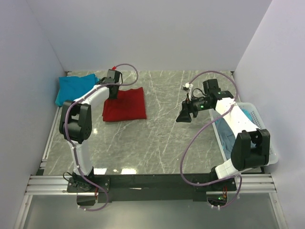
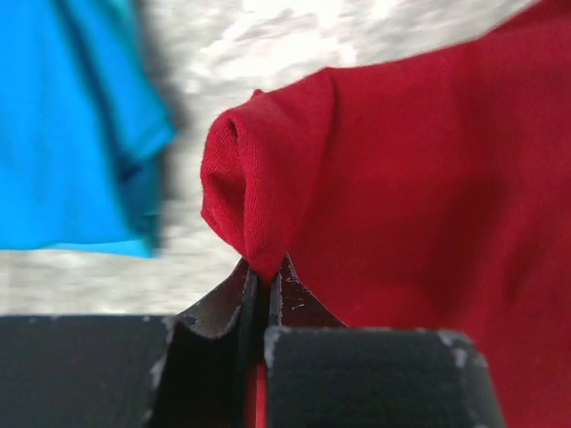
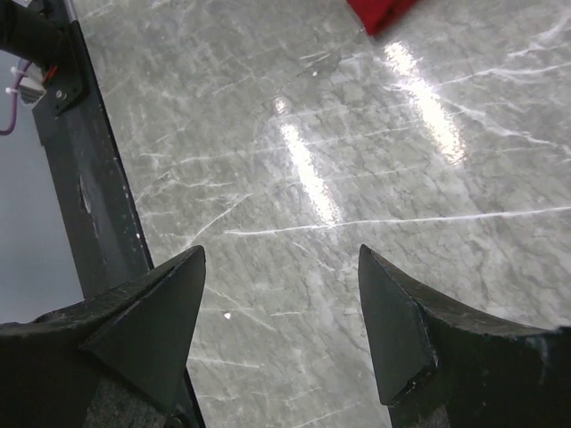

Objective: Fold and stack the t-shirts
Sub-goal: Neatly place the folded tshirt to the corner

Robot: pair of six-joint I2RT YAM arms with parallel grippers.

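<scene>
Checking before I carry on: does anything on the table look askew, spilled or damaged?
Nothing looks spilled or damaged. The only oddity is the red t-shirt: its far-left corner is bunched up, pinched in the shut left gripper. The teal t-shirt lies apart from it.

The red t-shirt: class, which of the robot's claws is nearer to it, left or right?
Left. The left claw is shut on a bunched edge of the red t-shirt. The right claw hangs open over the table, well off to the shirt's right.
</scene>
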